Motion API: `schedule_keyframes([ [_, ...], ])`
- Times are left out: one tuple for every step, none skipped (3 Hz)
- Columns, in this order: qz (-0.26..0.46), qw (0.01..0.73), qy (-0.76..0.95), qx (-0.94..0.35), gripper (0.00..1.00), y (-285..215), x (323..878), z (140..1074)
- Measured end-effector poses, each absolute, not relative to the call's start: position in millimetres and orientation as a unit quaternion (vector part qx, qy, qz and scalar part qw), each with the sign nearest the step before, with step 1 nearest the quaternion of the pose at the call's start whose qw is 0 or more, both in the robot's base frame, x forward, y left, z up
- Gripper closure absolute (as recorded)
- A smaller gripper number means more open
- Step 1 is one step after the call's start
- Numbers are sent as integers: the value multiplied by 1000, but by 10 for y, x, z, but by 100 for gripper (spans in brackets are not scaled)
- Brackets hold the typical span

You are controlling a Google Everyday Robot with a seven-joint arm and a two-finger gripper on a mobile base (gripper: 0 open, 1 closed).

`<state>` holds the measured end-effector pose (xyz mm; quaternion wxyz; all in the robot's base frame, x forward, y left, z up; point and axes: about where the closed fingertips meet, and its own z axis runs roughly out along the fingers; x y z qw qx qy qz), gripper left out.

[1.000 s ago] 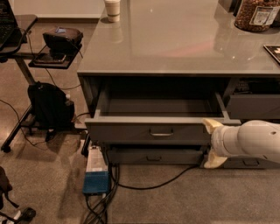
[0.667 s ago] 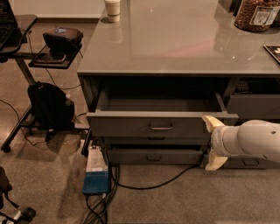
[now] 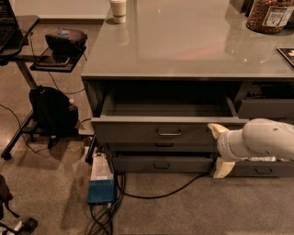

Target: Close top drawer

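Observation:
The top drawer is a wide dark-grey metal drawer under the grey countertop. It stands partly pulled out, and its dark-grey inside shows. Its flat front has one small central handle. My gripper is at the right end of the drawer front, on a white arm that comes in from the right edge. Its cream fingers are spread apart, one high against the drawer front and one low near the floor. It holds nothing.
Shallower grey drawer fronts sit below the top drawer, and more drawers stand at the right. A blue-and-white box with cables lies on the floor at the left front. A black backpack and a side stand are at the left. A cup and a jar sit on the counter.
The top drawer has slid further in toward the cabinet, so less of its inside shows. My gripper has moved forward with the drawer front.

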<state>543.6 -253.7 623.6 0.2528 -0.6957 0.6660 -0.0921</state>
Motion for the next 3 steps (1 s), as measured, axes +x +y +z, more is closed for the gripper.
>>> schedule_keyframes([
  [-77,215,671,-705,0,-2554,5480,6097],
  [-87,197,672,-709,0,-2570,5588,6093],
  [-105,199,672,-705,0,-2583,5748,6172],
])
